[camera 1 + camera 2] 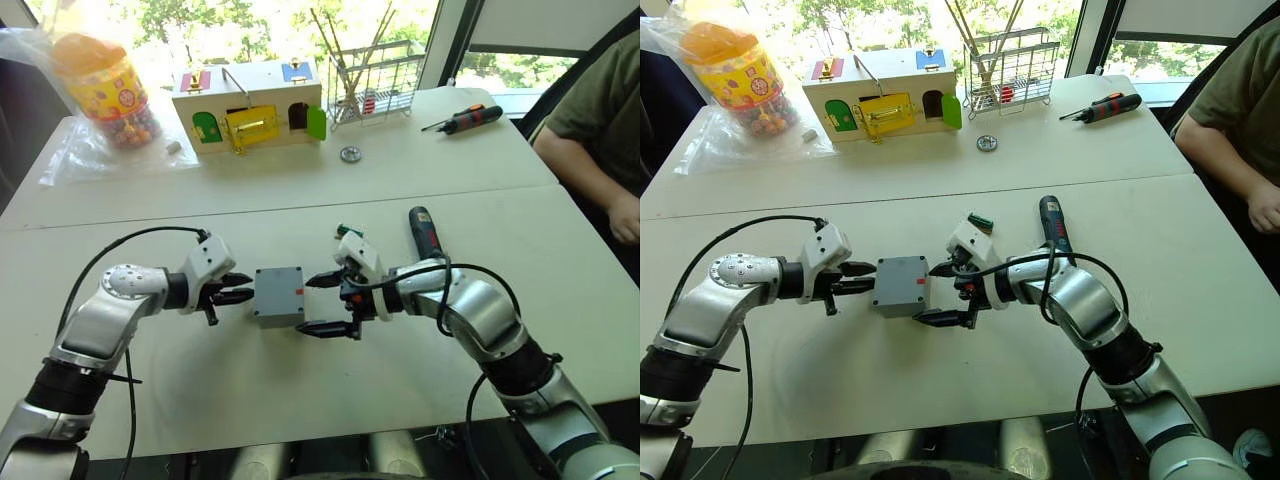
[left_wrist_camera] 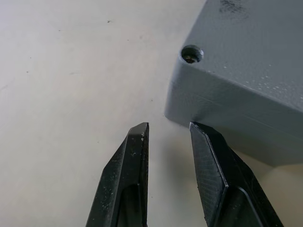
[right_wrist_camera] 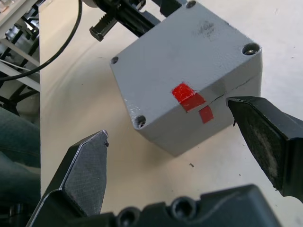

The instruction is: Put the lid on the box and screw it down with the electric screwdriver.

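The grey box (image 1: 281, 316) sits mid-table with the lid (image 3: 189, 47) on top, screw holes at its corners. A red mark (image 3: 193, 100) crosses the seam on one side. My left gripper (image 1: 248, 287) is just off the box's left side, near a corner. Its fingers (image 2: 128, 165) are a little apart, with nothing between them. My right gripper (image 1: 305, 305) is wide open at the box's right side. One finger is beyond the marked face and one is nearer than it, and neither touches. The black electric screwdriver (image 1: 425, 235) lies on the table behind my right forearm.
At the back stand a wooden latch box (image 1: 250, 110), a candy jar (image 1: 105, 90) in a plastic bag and a wire rack (image 1: 375, 85). A manual screwdriver (image 1: 465, 120) and a small metal ring (image 1: 349, 154) lie nearby. A person (image 1: 600, 130) sits at the right edge.
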